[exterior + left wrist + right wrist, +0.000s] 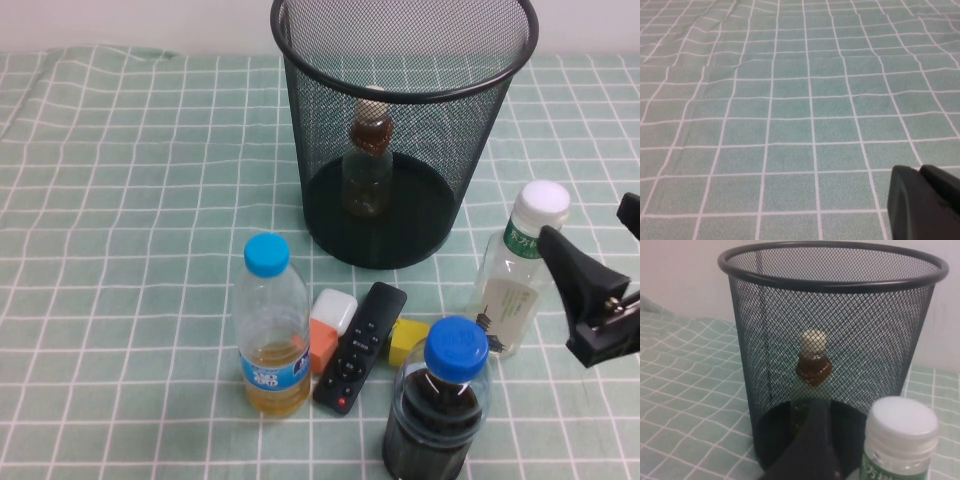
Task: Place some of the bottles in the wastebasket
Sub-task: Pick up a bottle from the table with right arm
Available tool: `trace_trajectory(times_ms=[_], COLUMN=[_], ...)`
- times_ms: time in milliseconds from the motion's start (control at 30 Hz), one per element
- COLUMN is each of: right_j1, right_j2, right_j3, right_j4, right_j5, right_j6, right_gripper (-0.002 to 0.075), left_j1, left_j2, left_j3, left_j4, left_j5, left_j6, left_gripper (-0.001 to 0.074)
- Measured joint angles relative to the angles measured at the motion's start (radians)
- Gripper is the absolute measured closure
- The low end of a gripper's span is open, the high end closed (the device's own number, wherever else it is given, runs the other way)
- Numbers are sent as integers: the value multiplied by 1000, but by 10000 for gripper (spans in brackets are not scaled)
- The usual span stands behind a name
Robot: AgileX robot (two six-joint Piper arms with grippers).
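The black wire-mesh wastebasket (400,120) stands at the back centre. The small bottle (368,160) with beige cap and amber neck stands upright inside it, also visible through the mesh in the right wrist view (812,365). The taller bottle (515,275) with white cap and green label stands on the cloth to the basket's right. My right gripper (592,238) is open just to the right of this bottle, with one dark finger (812,450) beside its cap (900,425). My left gripper (919,172) is shut over bare cloth, holding nothing.
In front stand a blue-capped bottle of yellow liquid (272,335) and a blue-capped dark-liquid bottle (438,410). Between them lie a black remote (360,335), a white-and-orange block (328,328) and a yellow block (406,340). A green checked cloth (120,250) covers the table.
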Motion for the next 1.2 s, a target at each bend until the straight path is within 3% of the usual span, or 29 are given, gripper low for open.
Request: trace_trajectory(times_ms=[67, 167, 700, 800, 933, 1200], right_j1=[5, 5, -57, -63, -64, -147], right_j2=[38, 119, 513, 531, 529, 465], right_j3=[0, 1, -170, -190, -238, -429], right_j4=[0, 0, 57, 57, 59, -18], right_j5=[-41, -123, -260, -232, -123, 343], right_j6=[12, 18, -17, -17, -13, -15], right_gripper=[121, 89, 81, 150, 396, 396], left_j1=[0, 0, 0, 0, 0, 0], left_j2=[0, 0, 0, 0, 0, 0], left_j3=[0, 0, 0, 0, 0, 0], left_j4=[0, 0, 0, 0, 0, 0], left_j5=[0, 0, 0, 0, 0, 0], left_j6=[0, 0, 0, 0, 0, 0], left_gripper=[738, 738, 738, 738, 738, 738])
